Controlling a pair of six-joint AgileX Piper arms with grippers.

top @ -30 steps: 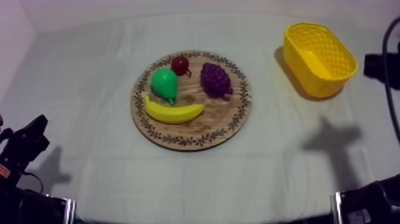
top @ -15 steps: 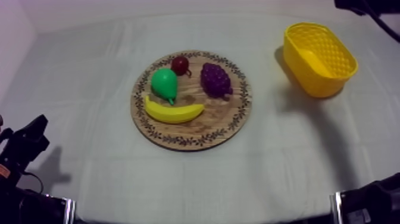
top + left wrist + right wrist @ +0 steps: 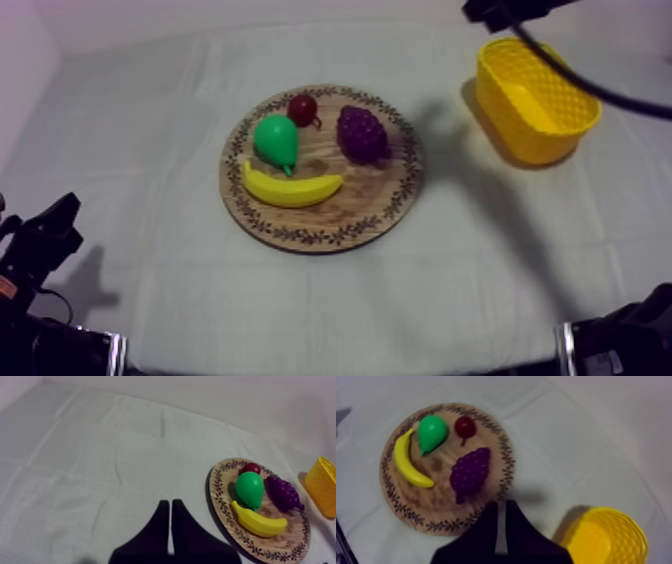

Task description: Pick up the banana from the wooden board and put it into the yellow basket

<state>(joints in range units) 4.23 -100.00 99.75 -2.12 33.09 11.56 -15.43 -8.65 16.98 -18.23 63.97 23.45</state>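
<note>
The yellow banana [image 3: 291, 187] lies on the front left of the round wooden board [image 3: 350, 205], below a green pear [image 3: 276, 141]. The yellow basket [image 3: 536, 97] stands at the far right, with nothing showing inside. My right arm [image 3: 500, 12] comes in at the upper right, above the basket's left end. Its gripper [image 3: 500, 507] is shut on nothing, hanging high over the cloth between the board [image 3: 436, 496] and the basket [image 3: 603, 538], well away from the banana [image 3: 408, 463]. My left gripper [image 3: 170, 508] is shut and bare, low at the near left, far from the banana [image 3: 257, 521].
Purple grapes [image 3: 362, 133] and a small red fruit [image 3: 302, 108] share the board's back half. The right arm's shadow falls on the cloth between board and basket. Open cloth lies all round the board.
My right arm has risen from the right edge and swung left across the top, past the basket. Its shadow has shifted toward the board. The fruit and left arm have stayed put.
</note>
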